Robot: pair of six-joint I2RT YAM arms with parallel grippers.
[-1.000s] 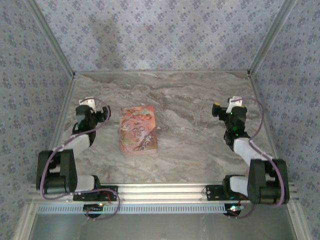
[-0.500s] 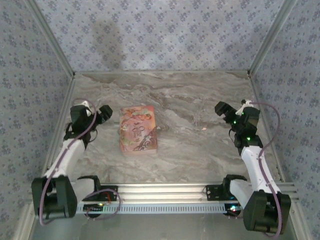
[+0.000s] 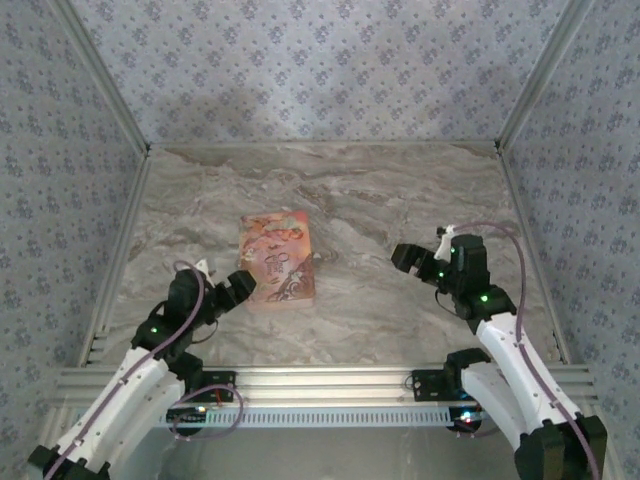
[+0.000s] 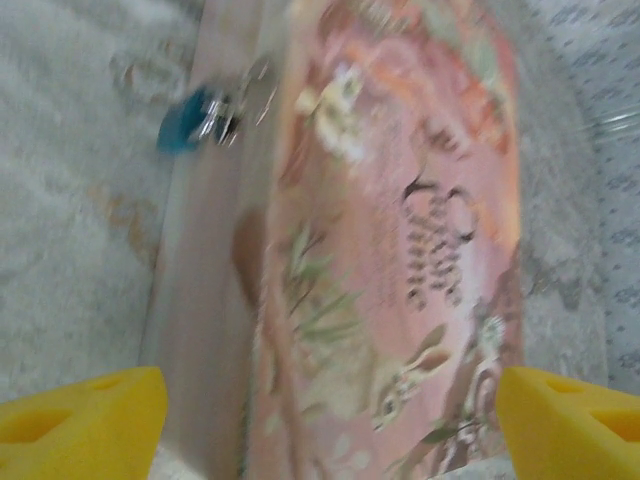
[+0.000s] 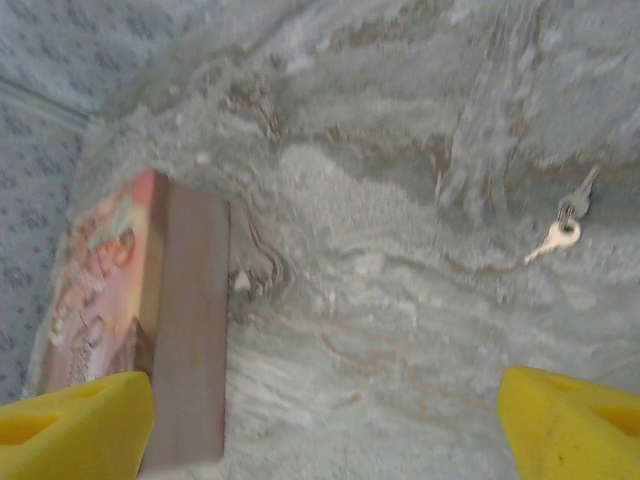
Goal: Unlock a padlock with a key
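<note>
A small blue and silver thing, blurred but looking like the padlock (image 4: 190, 120), lies on the table against the far left side of a pink illustrated book (image 4: 400, 220). My left gripper (image 4: 330, 425) is open, and its yellow fingertips (image 4: 85, 420) straddle the book's near end. From above, the left gripper (image 3: 238, 288) is at the near left corner of the book (image 3: 277, 258). A small silver key (image 5: 555, 238) lies flat on the marble to the right. My right gripper (image 5: 330, 425) is open above bare table, between the book (image 5: 100, 270) and the key. In the top view this right gripper (image 3: 408, 258) is right of the book.
The marble table (image 3: 380, 190) is walled by patterned panels at the back and on both sides. An aluminium rail (image 3: 320, 378) runs along the near edge by the arm bases. Bare marble stretches behind and to the right of the book.
Both arms have swung off the side walls toward the middle. The left gripper came down to the book's near left corner. The right gripper moved left and nearer.
</note>
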